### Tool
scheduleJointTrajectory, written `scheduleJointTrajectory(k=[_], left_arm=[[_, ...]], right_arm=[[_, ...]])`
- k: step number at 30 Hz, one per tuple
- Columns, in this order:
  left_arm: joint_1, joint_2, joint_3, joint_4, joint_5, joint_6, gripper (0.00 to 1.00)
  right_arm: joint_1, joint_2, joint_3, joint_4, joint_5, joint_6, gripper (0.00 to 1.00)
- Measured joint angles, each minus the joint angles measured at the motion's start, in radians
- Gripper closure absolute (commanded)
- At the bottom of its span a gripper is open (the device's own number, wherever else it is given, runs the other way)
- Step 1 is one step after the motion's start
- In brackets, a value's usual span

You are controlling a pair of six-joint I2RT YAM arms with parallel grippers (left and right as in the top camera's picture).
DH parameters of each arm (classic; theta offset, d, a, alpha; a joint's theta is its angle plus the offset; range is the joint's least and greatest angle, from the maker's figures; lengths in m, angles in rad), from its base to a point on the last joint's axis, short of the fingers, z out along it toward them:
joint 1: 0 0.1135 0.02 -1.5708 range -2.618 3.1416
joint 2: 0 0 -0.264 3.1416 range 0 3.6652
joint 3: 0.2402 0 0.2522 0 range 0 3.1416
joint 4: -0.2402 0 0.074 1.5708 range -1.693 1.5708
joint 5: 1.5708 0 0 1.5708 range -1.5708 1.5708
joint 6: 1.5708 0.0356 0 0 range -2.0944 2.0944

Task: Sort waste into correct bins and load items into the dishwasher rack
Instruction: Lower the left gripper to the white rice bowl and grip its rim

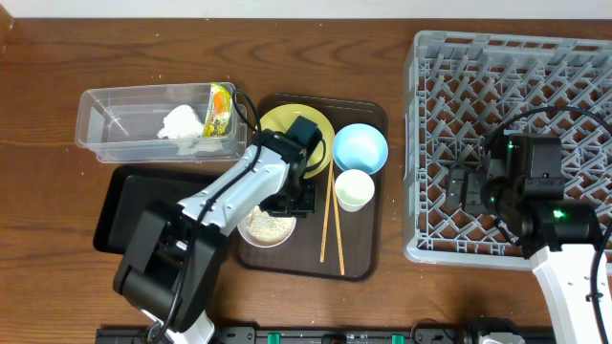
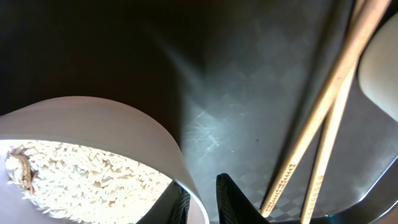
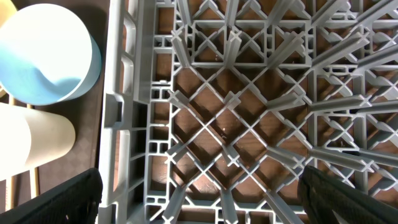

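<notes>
rice bowl (image 1: 269, 227) sits in front-left corner of brown tray (image 1: 368, 258), rice (image 2: 81, 174) inside. left claw (image 2: 202, 200) narrow, astride bowl's far rim, one finger inside, one outside. chopsticks (image 1: 330, 215) lie mid-tray, just right of bowl. cup (image 1: 354, 189) and blue bowl (image 1: 360, 147) on tray's right half, plate (image 1: 273, 119) at far left. left of tray: tub (image 1: 115, 124) with napkin (image 1: 182, 122) and wrapper (image 1: 222, 108), black tray (image 1: 134, 201) nearer. right of tray: rack (image 1: 459, 86), right claw (image 1: 467, 188) wide above it, holding nothing.

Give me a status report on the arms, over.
Left claw astride rice bowl rim. Right claw open over rack. Chopsticks close beside bowl.
</notes>
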Motion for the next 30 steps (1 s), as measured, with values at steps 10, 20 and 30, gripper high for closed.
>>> scheduleJointTrajectory(k=[10,20,30], left_arm=[[-0.013,0.000,-0.006,0.023,0.000,0.000,0.81],[-0.013,-0.010,-0.056,0.054,-0.015,-0.026,0.94],[-0.013,-0.044,-0.055,0.036,-0.027,-0.029,0.94]], right_arm=[[0.000,0.000,0.000,0.000,0.000,0.000,0.01],[0.000,0.000,0.000,0.000,0.000,0.000,0.01],[0.000,0.000,0.000,0.000,0.000,0.000,0.01]])
